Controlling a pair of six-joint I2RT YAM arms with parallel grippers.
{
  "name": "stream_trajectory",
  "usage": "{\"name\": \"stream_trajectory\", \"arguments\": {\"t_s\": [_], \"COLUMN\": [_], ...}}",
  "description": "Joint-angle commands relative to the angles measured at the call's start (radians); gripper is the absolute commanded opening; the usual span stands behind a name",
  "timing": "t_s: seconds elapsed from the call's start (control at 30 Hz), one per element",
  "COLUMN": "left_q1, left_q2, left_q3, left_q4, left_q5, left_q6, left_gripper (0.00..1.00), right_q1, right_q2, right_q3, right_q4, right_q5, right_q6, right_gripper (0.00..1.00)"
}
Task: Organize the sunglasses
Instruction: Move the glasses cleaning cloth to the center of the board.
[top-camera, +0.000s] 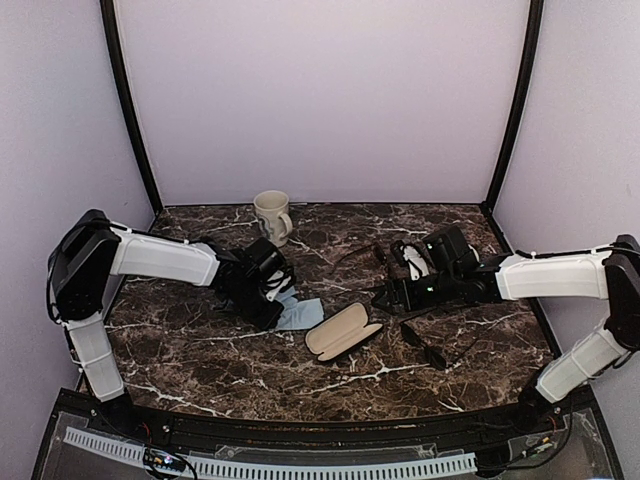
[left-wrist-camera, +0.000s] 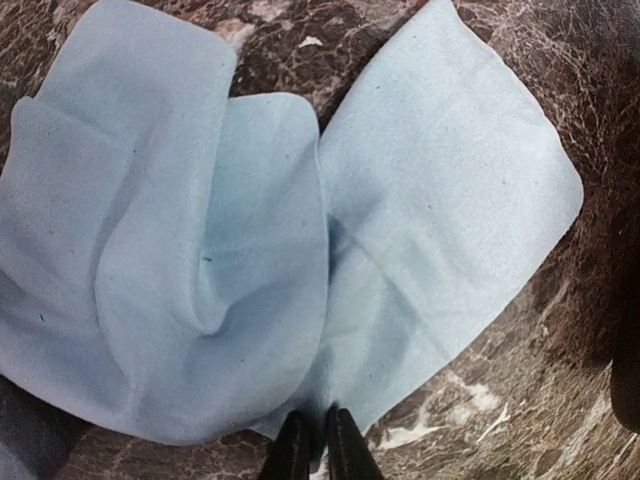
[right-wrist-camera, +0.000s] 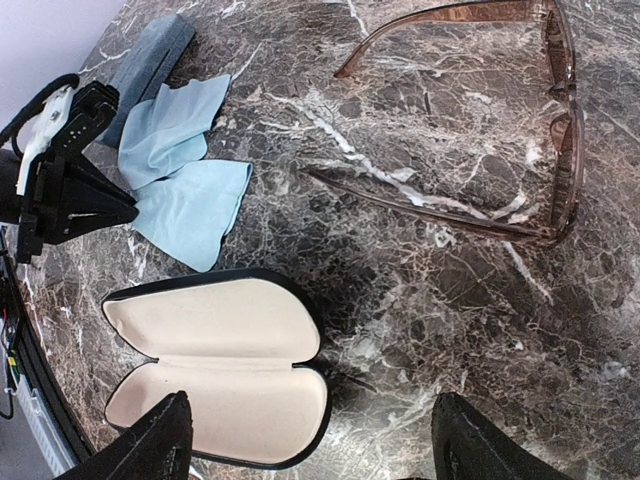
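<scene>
Here, neither pair of sunglasses is stowed: the brownish-framed pair (right-wrist-camera: 568, 150) lies on the marble table (right-wrist-camera: 420, 300) toward the far side, right of centre, its arms unfolded. The black-framed pair (top-camera: 432, 348) lies near and to the right, just past the open case (right-wrist-camera: 215, 345). The left gripper (left-wrist-camera: 316, 430) has its fingers pressed almost together on the near edge of the light-blue cloth (left-wrist-camera: 200, 250), apparently pinching only a thin lip of it. The right gripper (right-wrist-camera: 310, 405) hangs spread wide and empty over the near rim of the open case. The likeliest trouble is that shallow bite: if the cloth is lifted, it may slip free or bunch and drag against the grey-blue case (right-wrist-camera: 150, 65) beside it. The thin brownish arms also look prone to skating on the smooth stone if nudged from one side, and while unfolded they would probably not fit in the case.
</scene>
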Motion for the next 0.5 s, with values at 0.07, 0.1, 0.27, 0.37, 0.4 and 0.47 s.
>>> {"name": "stream_trajectory", "arguments": {"t_s": [0.07, 0.1, 0.27, 0.37, 0.4, 0.47], "left_q1": [-0.017, -0.017, -0.017, -0.017, -0.017, -0.017], "left_q2": [-0.061, -0.068, -0.103, -0.146, -0.161, -0.190], "left_q3": [-0.038, -0.036, -0.024, -0.039, -0.046, -0.064], "left_q4": [-0.117, -0.130, -0.221, -0.257, -0.264, -0.281], "left_q5": [0.010, 0.007, -0.001, 0.015, 0.022, 0.041], "left_q6": [-0.029, -0.030, -0.031, -0.031, -0.031, -0.037], "left_gripper": [0.00, 0.00, 0.00, 0.00, 0.00, 0.00], "right_q1": [0.010, 0.011, 0.035, 0.072, 0.090, 0.129], "right_q2": [0.015, 0.018, 0.026, 0.016, 0.012, 0.007], "right_q3": [0.020, 0.027, 0.049, 0.063, 0.069, 0.085], "right_q4": [0.020, 0.014, -0.007, -0.005, -0.002, 0.004], "right_q5": [-0.001, -0.001, -0.003, -0.020, -0.027, -0.044], "right_q6": [-0.009, -0.014, -0.045, -0.077, -0.090, -0.120], "right_gripper": [0.83, 0.83, 0.82, 0.82, 0.82, 0.81]}}
